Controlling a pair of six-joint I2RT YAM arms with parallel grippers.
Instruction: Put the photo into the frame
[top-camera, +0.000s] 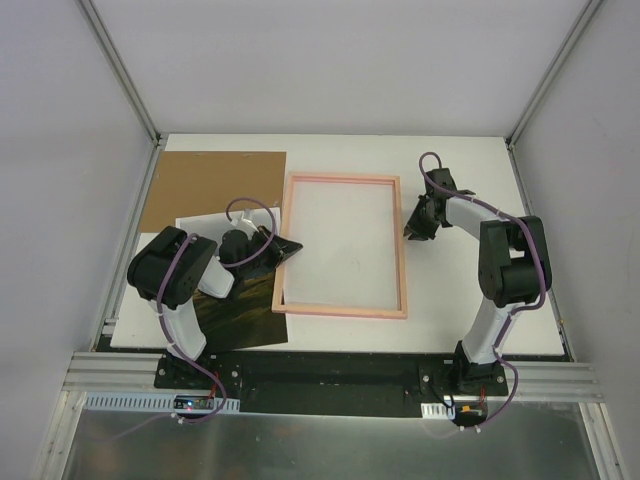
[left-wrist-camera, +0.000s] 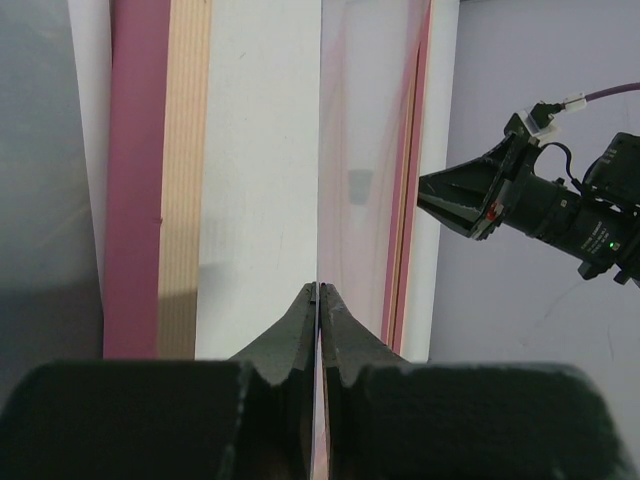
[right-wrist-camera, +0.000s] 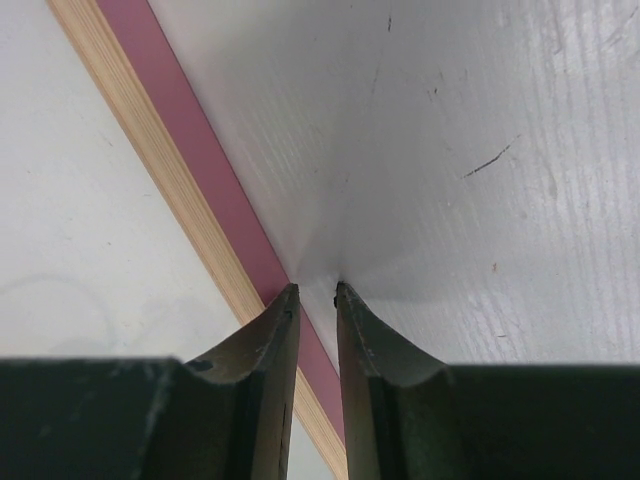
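— Pink frame (top-camera: 343, 179) on the table (top-camera: 450, 330), nothing in it yet?
— Right; the photo (top-camera: 245, 320) lies left of it (dark side up). Our left tool (left-wrist-camera: 320, 292) is shut at the left rail, perhaps on something thin; our right tool (right-wrist-camera: 315, 290) is narrowly open just outside the right rail.

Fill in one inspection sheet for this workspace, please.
surface: white table
job's things: frame at centre; photo outside it, at near left
clutter: brown board and white sheet, far left
tools: left tool shut at the frame's left rail; right tool narrowly open just outside its right rail
cables: purple cables, loose loops near the wrists
surroundings: grey walls; metal beams
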